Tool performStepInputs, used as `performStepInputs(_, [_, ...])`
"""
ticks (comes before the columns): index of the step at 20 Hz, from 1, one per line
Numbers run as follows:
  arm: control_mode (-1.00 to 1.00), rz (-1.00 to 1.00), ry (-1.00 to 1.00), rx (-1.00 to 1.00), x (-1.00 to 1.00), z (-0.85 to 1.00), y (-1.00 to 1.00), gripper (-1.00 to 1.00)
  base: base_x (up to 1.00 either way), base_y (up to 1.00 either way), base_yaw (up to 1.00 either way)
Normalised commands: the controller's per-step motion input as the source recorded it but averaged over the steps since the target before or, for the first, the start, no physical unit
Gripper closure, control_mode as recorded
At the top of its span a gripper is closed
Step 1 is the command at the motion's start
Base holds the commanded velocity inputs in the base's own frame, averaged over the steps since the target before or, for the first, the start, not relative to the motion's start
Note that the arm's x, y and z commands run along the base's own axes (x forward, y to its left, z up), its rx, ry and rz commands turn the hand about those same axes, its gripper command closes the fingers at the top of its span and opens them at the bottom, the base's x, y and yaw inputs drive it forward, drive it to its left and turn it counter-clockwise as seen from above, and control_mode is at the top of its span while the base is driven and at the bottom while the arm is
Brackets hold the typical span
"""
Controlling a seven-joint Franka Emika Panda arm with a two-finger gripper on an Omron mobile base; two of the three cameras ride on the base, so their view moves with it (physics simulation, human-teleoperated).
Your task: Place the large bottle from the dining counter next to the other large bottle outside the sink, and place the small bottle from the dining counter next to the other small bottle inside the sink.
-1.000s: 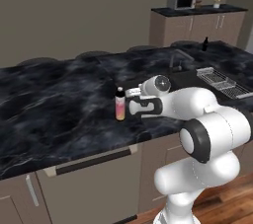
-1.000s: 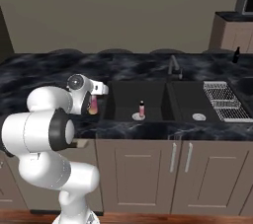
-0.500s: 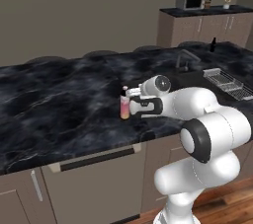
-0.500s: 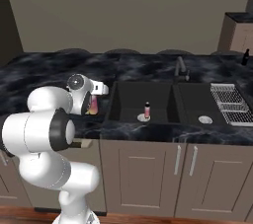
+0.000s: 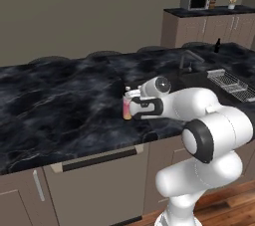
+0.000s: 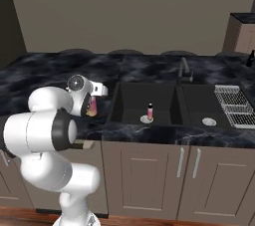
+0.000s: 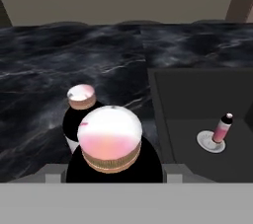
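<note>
Over the bench: you look across a black marble bench (image 5: 64,105) with white veins, brown cabinets below, a plain tan wall behind.
Sink: you see the black sink (image 6: 164,101) set into the bench, with a dark faucet (image 6: 184,69) at its back edge and a ribbed drain rack (image 6: 233,104) to its right.
Small bottles: the tiny pink bottle (image 6: 150,111) stands upright on the sink floor; a tiny black bottle (image 5: 217,46) stands far off on the bench.
Arm: your arm reaches out level over the bench edge, left of the sink.
Hand: your hand (image 5: 130,109) is closed around a pink-yellow large bottle (image 5: 127,107), upright.
Other large bottle: a second capped bottle (image 7: 81,100) stands just beyond the held one.
Writing: you can read none.
</note>
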Motion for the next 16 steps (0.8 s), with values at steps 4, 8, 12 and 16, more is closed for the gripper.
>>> performStepInputs(4, [-1.00, 0.05, 0.00, -0.01, 0.00, -0.19, -0.19, 1.00, 0.00, 0.00, 0.00])
performStepInputs(8, [-1.00, 0.04, 0.00, -0.02, 0.00, -0.17, -0.29, 1.00, 0.00, 0.00, 0.00])
performStepInputs(12, [-1.00, 0.04, 0.00, -0.01, 0.00, -0.21, -0.14, 1.00, 0.00, 0.00, 0.00])
performStepInputs(16, [-1.00, 0.04, 0.00, 0.00, 0.00, -0.33, 0.00, 1.00, 0.00, 0.00, 0.00])
